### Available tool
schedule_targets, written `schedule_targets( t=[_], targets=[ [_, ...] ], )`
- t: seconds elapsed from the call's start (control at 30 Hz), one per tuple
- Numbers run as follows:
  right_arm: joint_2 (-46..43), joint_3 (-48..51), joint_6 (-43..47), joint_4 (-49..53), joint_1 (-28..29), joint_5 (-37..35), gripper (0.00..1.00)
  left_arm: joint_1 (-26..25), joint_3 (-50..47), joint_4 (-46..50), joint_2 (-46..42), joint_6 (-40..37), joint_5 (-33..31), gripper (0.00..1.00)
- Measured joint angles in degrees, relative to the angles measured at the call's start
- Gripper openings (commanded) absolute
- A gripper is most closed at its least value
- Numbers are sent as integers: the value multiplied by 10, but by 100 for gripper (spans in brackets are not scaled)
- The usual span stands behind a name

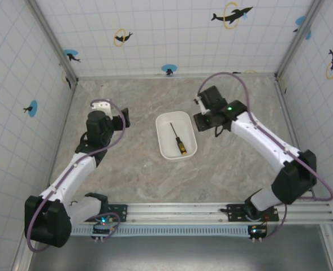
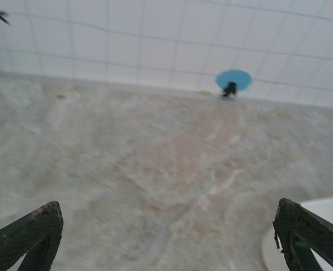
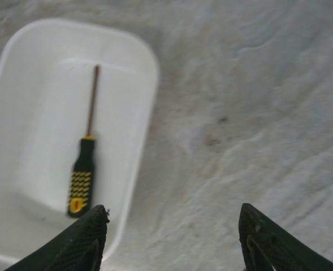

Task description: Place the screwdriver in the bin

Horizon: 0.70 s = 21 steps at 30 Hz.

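1. The right gripper (image 3: 171,244) has its two dark, textured fingers spread wide with nothing between them. It hangs over bare tabletop just beside the tray, not over it, so it is clear of the tool.

2. The left gripper (image 2: 166,240) is likewise spread and empty. It points across open table toward the back wall, well apart from the tool, and appears to have no part in the job at this point.

3. The small screwdriver with a thin dark metal shaft and a yellow-and-black handle (image 3: 82,169) lies flat on the floor of the shallow white rectangular plastic bin with rounded corners (image 3: 150,84). Nothing touches it.

4. From above, the screwdriver (image 1: 177,139) runs roughly along the bin's (image 1: 161,142) long axis, handle toward the arm bases and tip toward the far wall. It fits wholly within the raised rim, with nothing overhanging, so it looks unlikely to roll or tip out.

5. A rounded corner of the bin (image 2: 330,208) also shows at the lower right of the left wrist view, just past that gripper's right finger.

6. The bin sits near the middle of the marble-patterned tabletop (image 1: 132,180), between the two arms.

7. White tiled walls with blue dolphin stickers (image 2: 234,80) close in the workspace.

8. Judged from how things lie, the task reads as done: the tool is inside and both grippers are free.
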<state>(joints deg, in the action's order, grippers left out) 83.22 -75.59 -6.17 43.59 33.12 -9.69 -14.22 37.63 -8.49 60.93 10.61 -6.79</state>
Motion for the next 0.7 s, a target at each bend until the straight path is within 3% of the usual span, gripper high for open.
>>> schedule_targets(
  t=[0.17, 0.33, 0.5, 0.7],
  targets=[
    [-115, 154, 28, -136, -131, -25, 68, 0, -2, -42, -1, -49, -115, 98],
    [-159, 304, 32, -310, -236, -34, 68, 6, -16, -97, 0, -94, -169, 97],
    [-153, 406, 31, -473, -298, -49, 68, 38, -89, -189, 3, -130, -161, 97],
    [-118, 519, 17, -690, -329, -41, 68, 94, -156, -264, 39, -138, -100, 97]
  ],
)
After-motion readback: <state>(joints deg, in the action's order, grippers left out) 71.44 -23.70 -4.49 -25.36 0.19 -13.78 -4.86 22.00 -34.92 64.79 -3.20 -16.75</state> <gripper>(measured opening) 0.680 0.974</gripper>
